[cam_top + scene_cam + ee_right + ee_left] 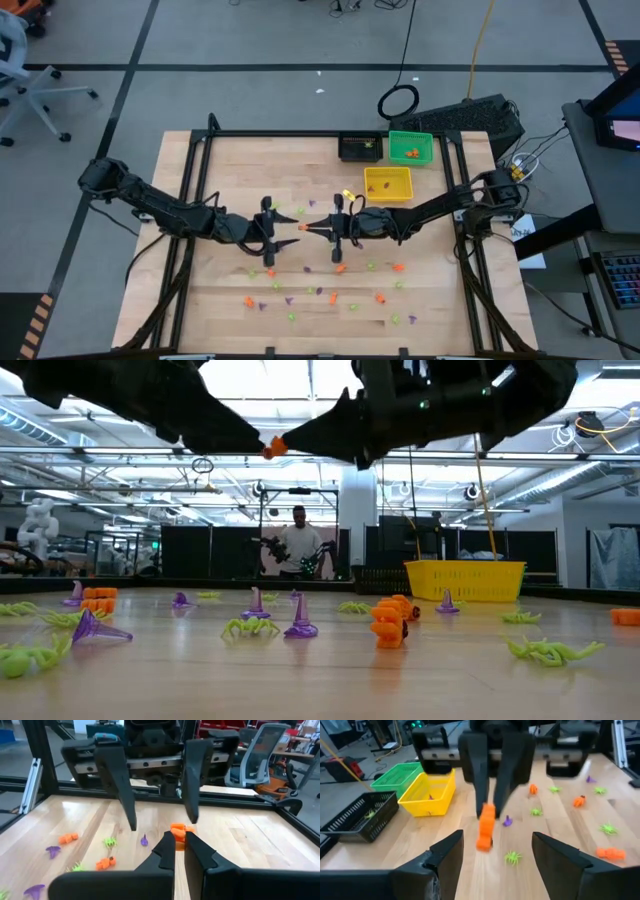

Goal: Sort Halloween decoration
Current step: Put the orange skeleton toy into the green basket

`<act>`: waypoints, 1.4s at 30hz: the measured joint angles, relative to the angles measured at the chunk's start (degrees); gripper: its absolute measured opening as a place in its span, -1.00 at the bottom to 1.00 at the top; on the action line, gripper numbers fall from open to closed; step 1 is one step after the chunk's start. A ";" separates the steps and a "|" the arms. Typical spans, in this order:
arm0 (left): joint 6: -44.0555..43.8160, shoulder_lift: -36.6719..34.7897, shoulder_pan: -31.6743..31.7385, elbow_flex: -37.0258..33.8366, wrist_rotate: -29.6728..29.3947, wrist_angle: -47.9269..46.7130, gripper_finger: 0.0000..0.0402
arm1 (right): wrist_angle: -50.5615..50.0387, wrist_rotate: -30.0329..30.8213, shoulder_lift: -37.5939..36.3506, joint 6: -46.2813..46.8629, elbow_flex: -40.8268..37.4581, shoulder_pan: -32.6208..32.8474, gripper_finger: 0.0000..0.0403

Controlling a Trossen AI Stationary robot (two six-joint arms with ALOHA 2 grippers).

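Observation:
One orange trinket hangs above the table's middle, at the tip of my right gripper, which is shut on it. My left gripper faces it from the table's left, open, with a finger on either side of the trinket; whether they touch it I cannot tell. Many more orange, purple and light-green trinkets lie on the wood, such as an orange one, a purple cone and a green spider. My right gripper pinches the orange trinket's end between its two fingertips. The fingers come level from the table's right. The trinket is lifted clear of the table and sticks out past the fingertips toward my left gripper.
Three bins sit at the far right of the table: a black one, a green one and a yellow one. Loose trinkets cover the near half of the table. A person stands in the room beyond.

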 joint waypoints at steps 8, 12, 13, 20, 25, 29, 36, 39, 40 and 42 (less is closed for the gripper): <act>-2.36 -0.73 -1.58 0.00 -0.20 -3.66 0.17 | -16.26 0.09 -9.90 -0.59 0.00 0.02 -1.00; -5.37 -0.73 -1.94 0.00 -0.26 -5.46 0.17 | -25.37 0.25 -15.56 -0.21 0.00 0.02 -1.00; -6.01 -0.73 -2.01 0.00 -0.24 -5.79 0.17 | -27.19 0.25 -17.03 0.04 0.00 0.02 -1.00; -7.49 -0.68 -3.17 -0.02 -0.20 -6.67 0.17 | -39.17 0.39 -26.39 0.13 0.00 -2.71 -1.00; -7.48 -0.68 -3.41 -0.02 -0.22 -7.11 0.17 | -46.21 0.39 -32.12 -0.89 0.00 -8.06 -1.00; -7.45 -0.68 -3.41 -0.02 -0.22 -7.36 0.17 | -49.90 0.40 -35.33 0.07 0.00 -14.62 -1.00; -7.43 -0.66 -3.41 -0.02 -0.22 -7.43 0.17 | -56.46 0.34 -36.84 1.57 0.00 -27.85 -1.00; -7.40 -0.66 -3.41 -0.02 -0.22 -7.41 0.17 | -59.25 0.28 -36.36 1.72 0.00 -32.89 -1.00; -7.37 -0.66 -3.41 -0.02 -0.22 -7.45 0.17 | -60.42 0.18 -36.22 1.75 0.00 -34.45 -1.00; -7.35 -0.66 -3.41 -0.02 -0.22 -7.51 0.17 | -62.76 0.13 -36.14 1.79 0.00 -37.66 -1.00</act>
